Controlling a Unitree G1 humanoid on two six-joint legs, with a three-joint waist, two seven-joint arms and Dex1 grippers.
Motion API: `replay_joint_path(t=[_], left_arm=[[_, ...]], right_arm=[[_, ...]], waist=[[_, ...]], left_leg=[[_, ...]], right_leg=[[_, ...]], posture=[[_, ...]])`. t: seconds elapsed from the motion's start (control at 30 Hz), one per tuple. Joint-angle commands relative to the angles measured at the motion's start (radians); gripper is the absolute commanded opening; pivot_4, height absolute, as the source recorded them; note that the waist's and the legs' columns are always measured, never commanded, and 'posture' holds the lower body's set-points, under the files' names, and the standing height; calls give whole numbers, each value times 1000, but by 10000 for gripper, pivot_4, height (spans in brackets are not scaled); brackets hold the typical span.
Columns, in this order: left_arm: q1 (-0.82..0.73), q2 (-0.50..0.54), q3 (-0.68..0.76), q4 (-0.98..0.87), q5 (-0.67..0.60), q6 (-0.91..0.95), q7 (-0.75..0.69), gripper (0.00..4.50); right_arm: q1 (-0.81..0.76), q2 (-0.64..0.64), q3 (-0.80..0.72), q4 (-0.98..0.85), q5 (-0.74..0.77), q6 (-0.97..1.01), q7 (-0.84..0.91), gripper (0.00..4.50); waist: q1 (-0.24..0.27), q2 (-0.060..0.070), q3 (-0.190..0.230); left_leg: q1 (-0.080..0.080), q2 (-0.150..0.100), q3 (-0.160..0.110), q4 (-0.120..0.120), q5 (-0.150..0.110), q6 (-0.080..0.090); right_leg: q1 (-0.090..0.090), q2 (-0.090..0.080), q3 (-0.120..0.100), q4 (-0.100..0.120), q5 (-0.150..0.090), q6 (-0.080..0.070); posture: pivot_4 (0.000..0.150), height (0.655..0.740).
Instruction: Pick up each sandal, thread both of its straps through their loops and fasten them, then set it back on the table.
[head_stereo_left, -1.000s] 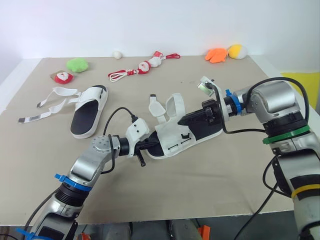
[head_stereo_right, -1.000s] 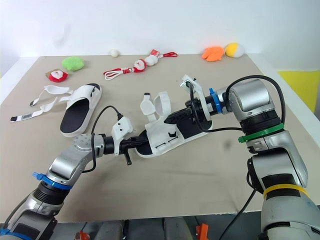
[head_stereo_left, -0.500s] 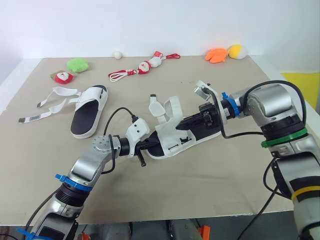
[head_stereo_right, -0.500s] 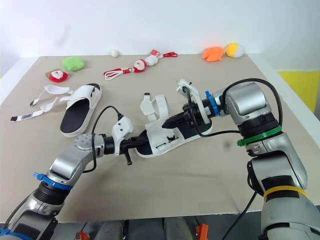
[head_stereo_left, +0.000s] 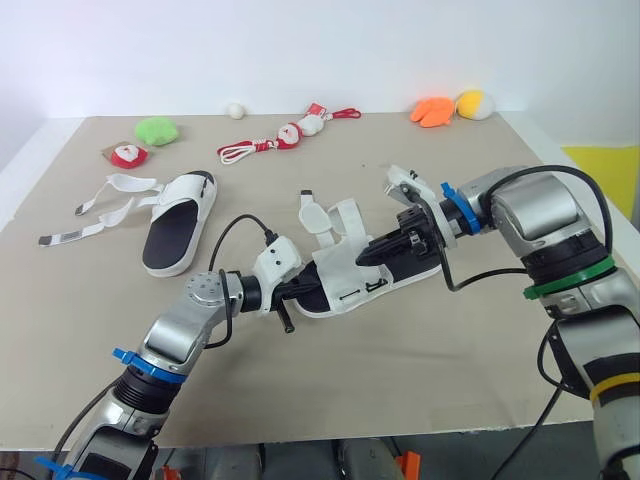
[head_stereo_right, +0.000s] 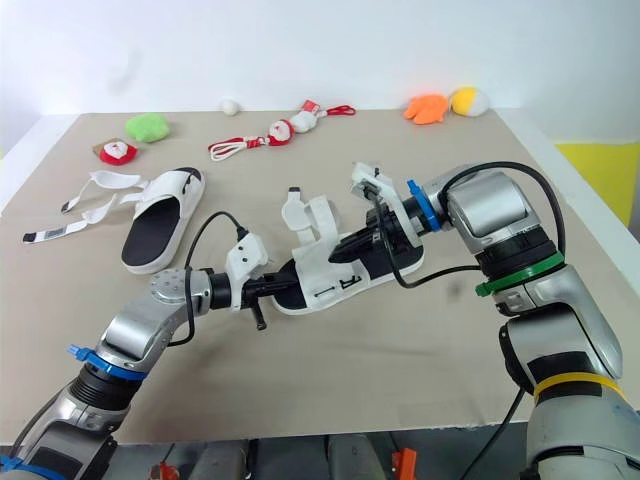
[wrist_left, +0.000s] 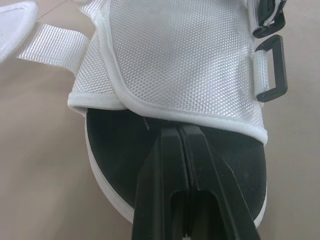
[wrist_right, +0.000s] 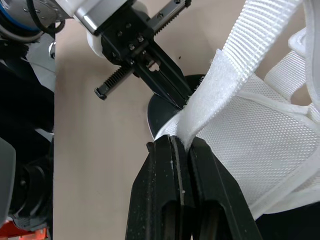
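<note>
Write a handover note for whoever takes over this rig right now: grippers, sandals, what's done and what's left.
Left gripper: shut empty, fingertips resting on one end of the near white mesh sandal with black footbed, mid-table.
Right gripper: shut on a white webbing strap of that sandal.
Its black plastic loop is empty; no strap is fastened.
The second white sandal lies on the beige table to the robot's left, straps splayed open.
Done: one strap of first sandal gripped.
Left: thread and fasten both straps on each sandal, then set each down.
</note>
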Motion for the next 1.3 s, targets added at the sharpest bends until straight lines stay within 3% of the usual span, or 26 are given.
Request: replay_joint_path(t=[0.03,0.8,1.0,1.1,1.13,1.27,1.3], left_arm=[[19,-2,-23,-1,7,12,1,0],[15,-4,-23,1,7,8,5,0],[14,-6,-26,3,6,7,4,0],[13,-7,-29,4,6,6,1,0],[12,-7,-29,5,6,6,0,0],[9,-11,-33,12,7,2,-2,0],[8,-13,-34,13,7,2,-3,0]], right_arm=[[-30,-4,12,38,-42,-11,22,624],[62,-58,39,-96,-84,-100,90,624],[76,-31,-30,-88,-63,-129,39,624],[79,-46,-52,-107,-44,-102,57,7969],[84,-58,-59,-121,-35,-92,67,8464],[108,-118,-109,-171,33,-31,110,25655],[117,-133,-118,-186,46,-19,112,27065]], waist=[[0,0,0],[0,0,0],[0,0,0],[0,0,0],[0,0,0],[1,0,0],[1,0,0]], left_leg=[[0,0,0,0,0,0],[0,-2,-1,0,0,0],[0,-2,-1,0,0,0],[0,-2,-1,0,0,0],[0,-2,-1,1,0,0],[0,-2,-1,1,0,0],[-1,-2,-1,1,0,0]], right_leg=[[0,0,0,0,0,0],[0,-1,0,0,0,0],[0,-1,0,0,0,0],[0,-1,0,0,0,0],[0,-1,-1,0,0,0],[1,-2,-1,0,0,0],[0,-2,-1,0,0,0]], posture=[[1500,7400],[1500,7400],[1500,7400],[1500,7400],[1500,7400],[1500,7400],[1500,7400]])
